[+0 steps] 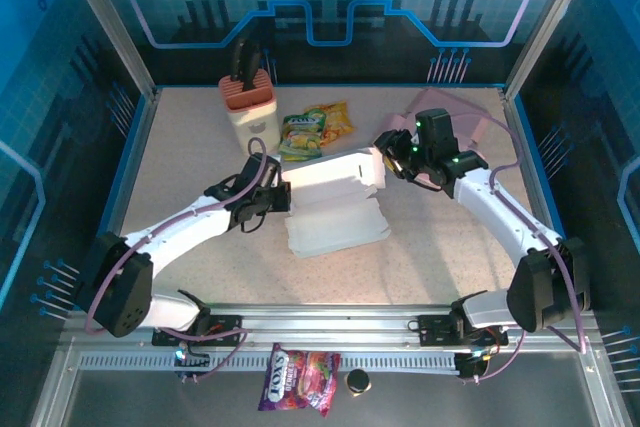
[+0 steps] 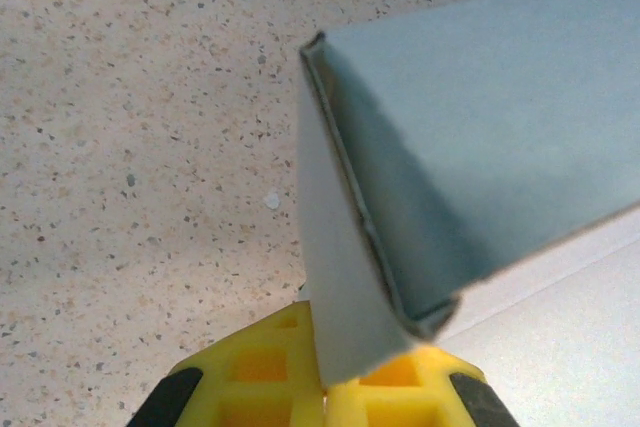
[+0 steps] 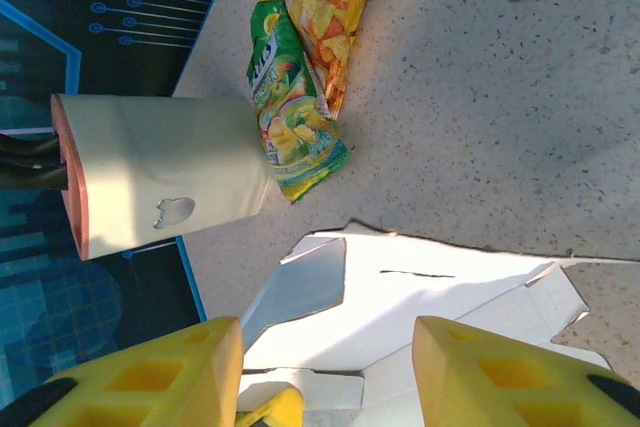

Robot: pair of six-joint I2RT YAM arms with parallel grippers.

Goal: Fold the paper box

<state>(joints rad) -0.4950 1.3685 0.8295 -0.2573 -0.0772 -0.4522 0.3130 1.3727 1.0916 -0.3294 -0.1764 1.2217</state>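
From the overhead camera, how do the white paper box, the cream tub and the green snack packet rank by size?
1. white paper box
2. cream tub
3. green snack packet
The tub stands upright, so its true size may differ.

white canister [image 1: 250, 112], green packet [image 1: 303, 135], yellow packet [image 1: 336, 122]

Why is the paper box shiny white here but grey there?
Top view: strong light washes the paper box out white. Right wrist view: same glare. Left wrist view: its raised wall is shaded, so grey.
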